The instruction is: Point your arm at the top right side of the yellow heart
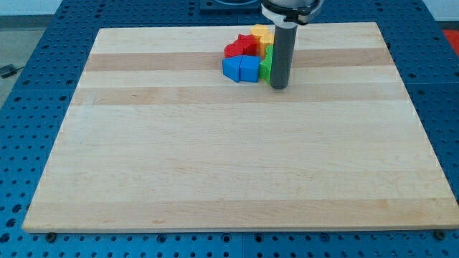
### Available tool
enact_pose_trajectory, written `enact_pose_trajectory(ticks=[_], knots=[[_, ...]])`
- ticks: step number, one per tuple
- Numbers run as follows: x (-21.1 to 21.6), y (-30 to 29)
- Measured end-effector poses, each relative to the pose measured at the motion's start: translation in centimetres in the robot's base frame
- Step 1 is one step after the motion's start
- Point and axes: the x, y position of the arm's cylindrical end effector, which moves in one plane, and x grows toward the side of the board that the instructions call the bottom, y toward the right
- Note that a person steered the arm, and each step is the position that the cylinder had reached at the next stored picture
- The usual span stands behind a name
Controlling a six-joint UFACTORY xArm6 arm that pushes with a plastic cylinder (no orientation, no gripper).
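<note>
A tight cluster of blocks sits near the view's top centre of the wooden board (pixel 215 158). It holds two blue blocks (pixel 240 69) at the front, red blocks (pixel 240 47) behind them, a yellow block (pixel 260 34) at the back, possibly the heart, and a green block (pixel 265 66) at the right. My dark rod comes down from the top; my tip (pixel 279 87) rests on the board just right of the green block, touching or almost touching it. The rod hides part of the green and yellow blocks.
The board lies on a blue perforated table (pixel 29 86). The arm's mount (pixel 290 11) shows at the view's top above the cluster.
</note>
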Motion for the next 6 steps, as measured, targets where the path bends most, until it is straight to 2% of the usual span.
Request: enact_pose_trajectory(ticks=[3,4,5,6], knots=[[-0.8,0.0],[1.2,-0.5],[3.8,-3.9],[2.2,-8.6]])
